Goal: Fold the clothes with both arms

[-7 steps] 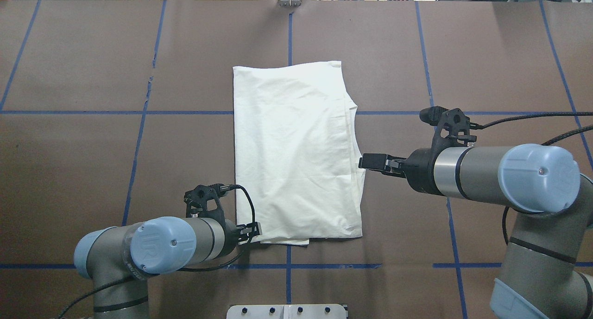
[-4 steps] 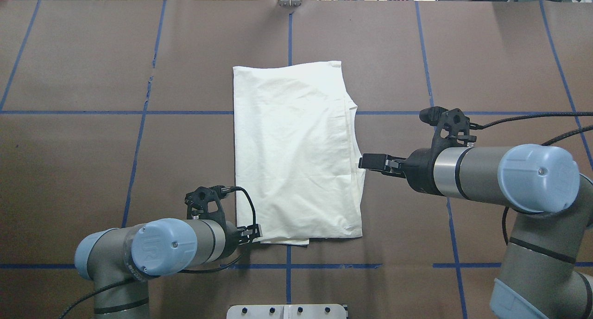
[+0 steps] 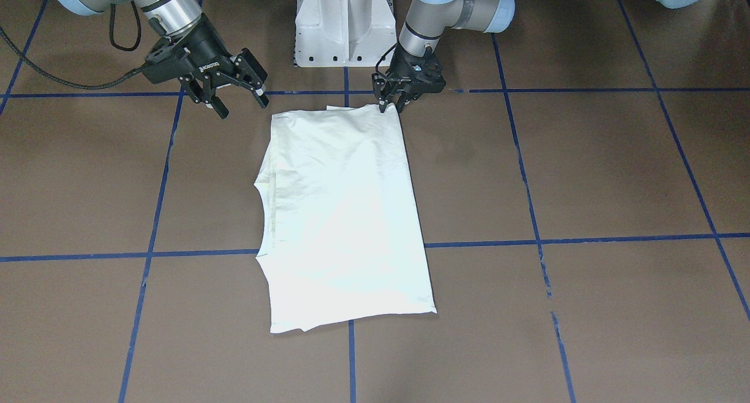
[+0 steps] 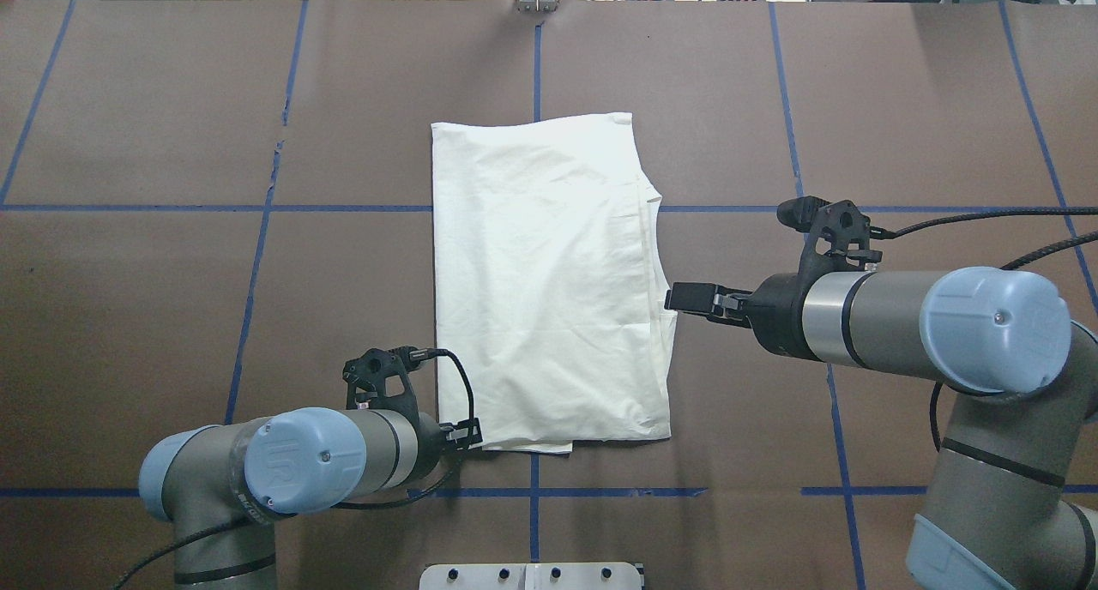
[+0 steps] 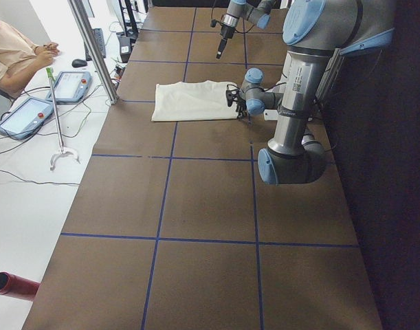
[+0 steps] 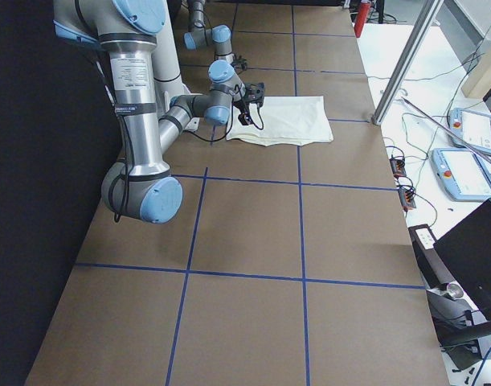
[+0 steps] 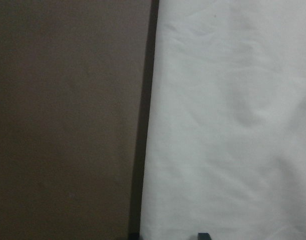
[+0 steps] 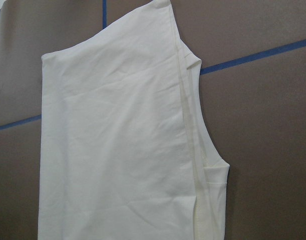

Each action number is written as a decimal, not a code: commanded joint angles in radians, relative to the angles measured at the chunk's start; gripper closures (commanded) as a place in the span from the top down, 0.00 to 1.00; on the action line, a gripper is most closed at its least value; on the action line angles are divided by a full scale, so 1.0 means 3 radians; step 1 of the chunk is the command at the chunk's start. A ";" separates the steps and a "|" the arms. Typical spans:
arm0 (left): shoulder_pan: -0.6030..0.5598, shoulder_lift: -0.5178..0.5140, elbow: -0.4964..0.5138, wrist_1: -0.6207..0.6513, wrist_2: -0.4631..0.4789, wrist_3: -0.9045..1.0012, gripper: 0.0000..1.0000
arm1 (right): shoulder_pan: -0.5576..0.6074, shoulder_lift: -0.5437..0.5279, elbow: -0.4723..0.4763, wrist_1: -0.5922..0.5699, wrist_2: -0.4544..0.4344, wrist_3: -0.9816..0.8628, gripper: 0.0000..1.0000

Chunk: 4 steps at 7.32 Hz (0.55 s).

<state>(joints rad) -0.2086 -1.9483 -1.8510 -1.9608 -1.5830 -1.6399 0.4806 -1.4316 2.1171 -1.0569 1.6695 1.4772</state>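
Observation:
The cream-white shirt (image 4: 549, 290) lies folded flat in the middle of the table, plain side up, with no print showing. It also shows in the front view (image 3: 340, 215) and fills the right wrist view (image 8: 117, 150). My left gripper (image 4: 473, 436) is low at the shirt's near left corner (image 3: 391, 106). Its fingers stand apart, straddling the shirt's edge (image 7: 228, 125). My right gripper (image 4: 682, 298) is open and empty, held above the table just beside the shirt's right edge (image 3: 244, 109).
The white pedestal base (image 3: 344, 22) stands at the table's near edge between the arms. Blue tape lines (image 4: 257, 208) grid the brown table cover. An operator (image 5: 10, 51) and teach pendants (image 5: 65, 86) are beyond the far side.
My left gripper has shifted slightly toward the robot and lower at the shirt's near left corner. The right arm and the shirt have not moved.

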 commanded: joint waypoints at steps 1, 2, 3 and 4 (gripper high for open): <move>0.0030 0.0006 0.0003 0.0001 0.0000 0.0005 0.49 | 0.0004 0.0001 -0.0021 0.0000 -0.0002 0.0005 1.00; 0.0030 0.0011 0.0003 0.0001 0.0000 0.0026 0.49 | 0.0004 0.0001 -0.0026 0.0000 -0.0002 0.0005 1.00; 0.0030 0.0011 -0.0002 0.0001 0.0000 0.0021 0.25 | 0.0004 0.0001 -0.0031 0.0000 -0.0002 0.0005 1.00; 0.0030 0.0011 -0.0002 0.0001 0.0000 0.0026 0.00 | 0.0004 0.0001 -0.0031 0.0000 -0.0002 0.0005 1.00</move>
<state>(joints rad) -0.1998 -1.9455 -1.8508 -1.9604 -1.5831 -1.6335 0.4816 -1.4313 2.1086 -1.0569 1.6690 1.4787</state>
